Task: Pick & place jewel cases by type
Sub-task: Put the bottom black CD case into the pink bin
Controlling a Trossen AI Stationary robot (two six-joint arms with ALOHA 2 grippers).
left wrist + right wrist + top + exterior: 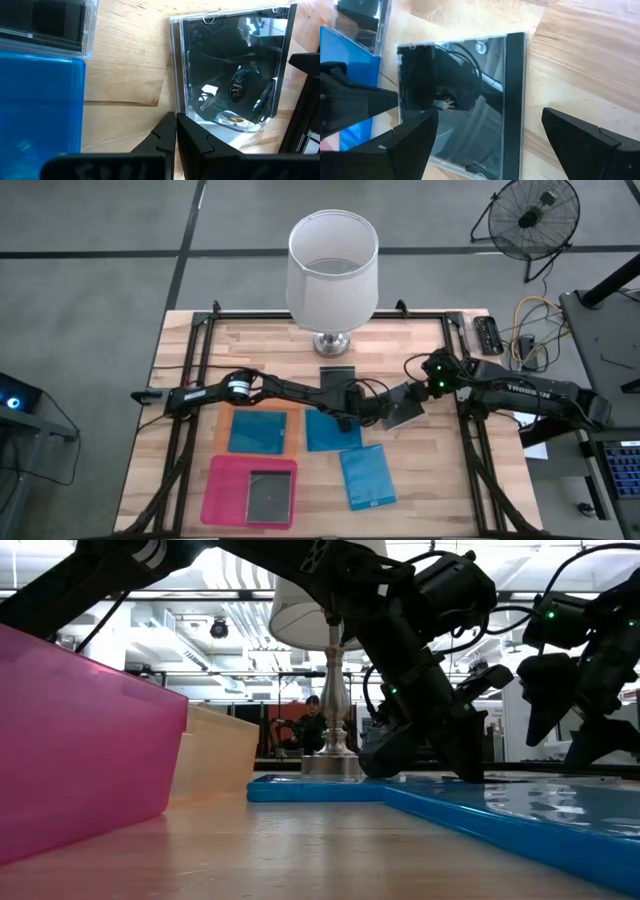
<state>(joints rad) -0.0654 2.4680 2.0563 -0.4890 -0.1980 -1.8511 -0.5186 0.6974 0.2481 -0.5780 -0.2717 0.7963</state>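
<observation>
A clear-lidded dark jewel case lies flat on the wood right of the table's middle. My left gripper reaches across from the left, shut, with its tips at that case's edge. My right gripper hovers open over the same case, one finger above it and one above bare wood beside its dark spine. Three blue cases lie flat: one in the orange tray, two on the table. One dark case lies in the pink tray and another by the lamp's foot. My left gripper's shut fingertips meet the clear case at its edge near one corner, slanting down from the table's left. The case lies flat on the wood. Whether the tips press on its top or against its side, I cannot tell.
A white-shaded lamp stands at the table's far middle. The pink tray and the orange tray sit at the near left; the low view shows they have raised walls. Black frame rails run along both table sides.
</observation>
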